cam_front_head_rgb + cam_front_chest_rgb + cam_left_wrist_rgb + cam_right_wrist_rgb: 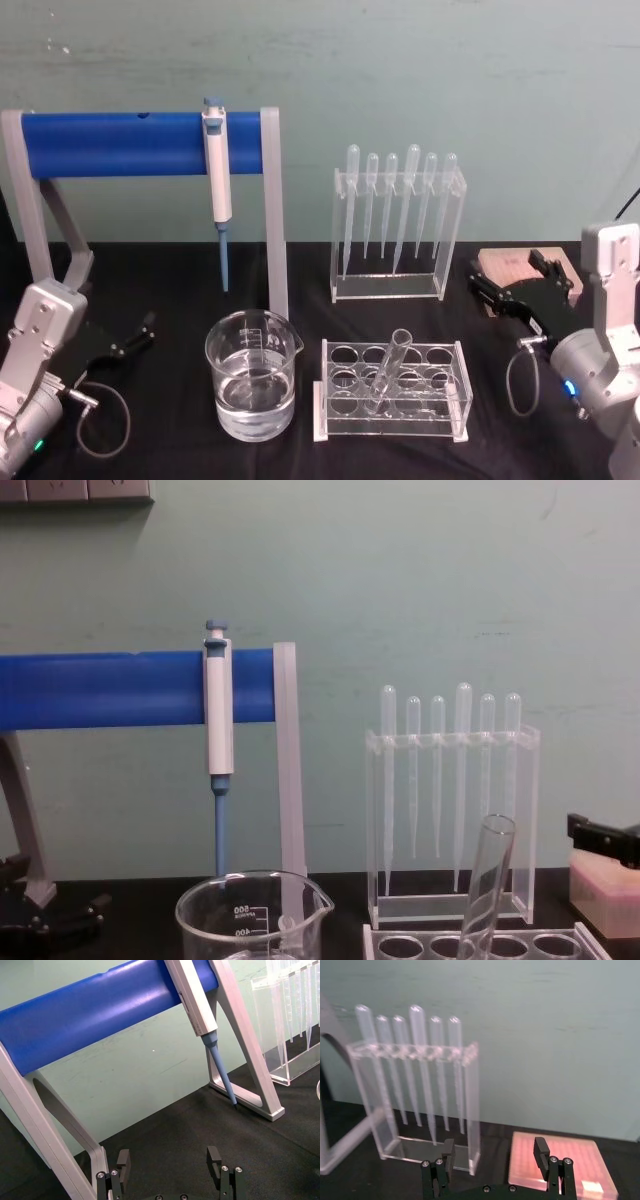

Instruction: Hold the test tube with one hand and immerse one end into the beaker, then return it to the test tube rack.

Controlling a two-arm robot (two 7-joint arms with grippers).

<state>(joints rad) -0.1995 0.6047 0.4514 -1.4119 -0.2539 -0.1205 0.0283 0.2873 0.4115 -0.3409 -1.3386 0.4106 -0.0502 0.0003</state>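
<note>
I take the clear test tube rack at the front of the black worktop as my landmark. The test tube stands in one of its middle holes, leaning with its open rim tilted toward the far right, and nothing grips it; from the chest view the tube rises out of the rack at a slant. Just to the left of the rack sits the beaker, partly filled with clear liquid, spout pointing toward the rack, apart from it. Behind the rack stands a clear acrylic stand of thin pipettes, and behind the beaker a blue bar stand carries the blue-and-white pipettor hanging tip down. My left gripper rests low on the worktop, well to the left of the rack beyond the beaker, its jaws spread with nothing between them, as its wrist camera confirms. My right gripper sits to the right of the rack and slightly behind it, jaws likewise spread and holding nothing, next to a pinkish box lying on the worktop.
</note>
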